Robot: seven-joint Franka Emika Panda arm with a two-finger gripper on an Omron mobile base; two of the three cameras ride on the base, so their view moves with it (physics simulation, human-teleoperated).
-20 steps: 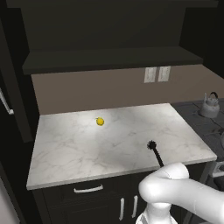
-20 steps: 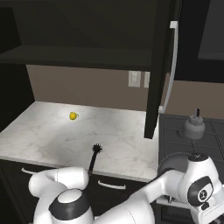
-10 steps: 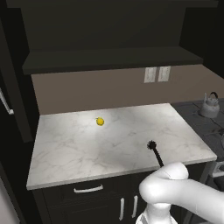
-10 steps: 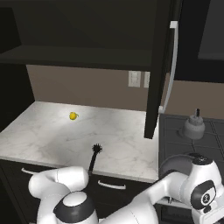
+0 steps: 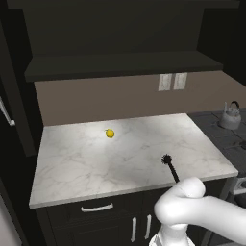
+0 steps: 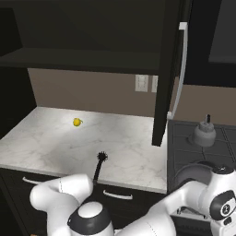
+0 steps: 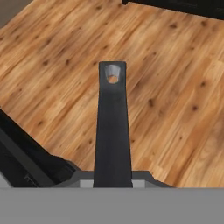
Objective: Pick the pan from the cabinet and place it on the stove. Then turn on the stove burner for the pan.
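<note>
Nearest us, the pincer [image 7: 112,177] is clamped together on the pan [image 7: 112,127], whose dark handle with a hole at its tip juts out over the wooden floor [image 7: 175,87]. Since half a second ago the wrist has sunk slightly; the arm and pan also moved right. The arm [image 6: 184,207] folds low before the table [image 5: 86,168], elbow raised. Beyond it lie a black brush [image 5: 166,159] and a yellow fruit [image 5: 110,133], then the stove [image 6: 184,147] with its kettle [image 6: 204,133], and the open cabinet [image 6: 167,69].
</note>
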